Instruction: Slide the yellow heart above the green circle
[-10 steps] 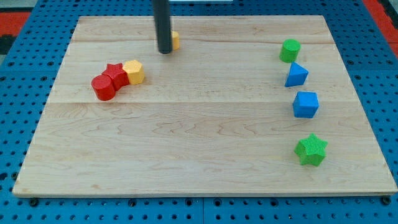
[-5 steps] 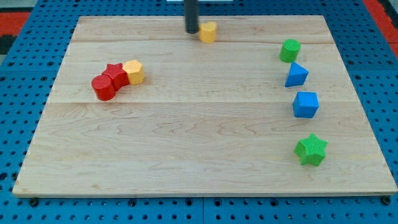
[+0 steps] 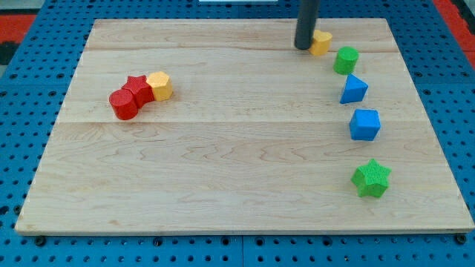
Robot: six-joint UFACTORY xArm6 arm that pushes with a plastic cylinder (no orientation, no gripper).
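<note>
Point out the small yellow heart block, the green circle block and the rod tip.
yellow heart block (image 3: 322, 42), camera view, on its top face.
green circle block (image 3: 346, 58), camera view, on its top face.
my tip (image 3: 303, 46), camera view, at the rod's very end.

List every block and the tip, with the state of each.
Tip: touching yellow heart's left side.
Yellow heart: up-left of green circle.
Green circle: alone.
Blue triangle: alone.
Blue cube: alone.
Green star: alone.
Red star, red cylinder, yellow hexagon: clustered, touching.

Green circle (image 3: 346, 59) blocks right of yellow heart (image 3: 320, 42); left side open.
</note>
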